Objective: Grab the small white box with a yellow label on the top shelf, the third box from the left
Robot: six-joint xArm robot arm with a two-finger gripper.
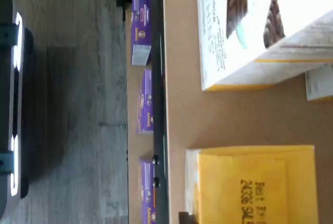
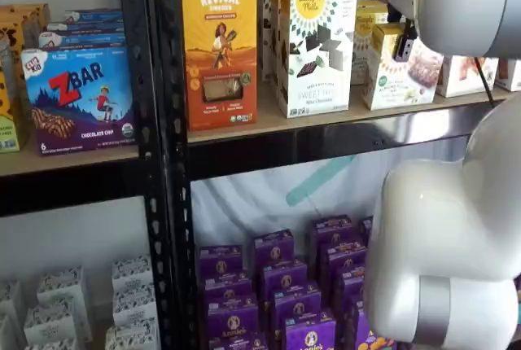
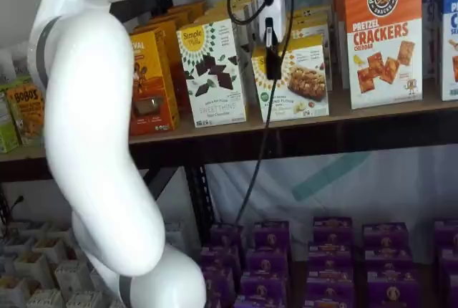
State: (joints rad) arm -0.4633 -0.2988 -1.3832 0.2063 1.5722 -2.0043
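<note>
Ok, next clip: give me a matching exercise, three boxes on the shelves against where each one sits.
Things:
1. short white carton with the yellow sun logo
2. tall orange Revival box
3. blue ZBar box

Places:
A. on the duller shelf outside the black upright
B. under the black claw, on the glossy-edged top shelf
C. on the top shelf, just inside the upright, beside the tall white chocolate-squares box

Pairs: 1-B, 2-C, 3-A

orange cracker box [image 3: 383,36] cropped (top), wrist view blurred
</note>
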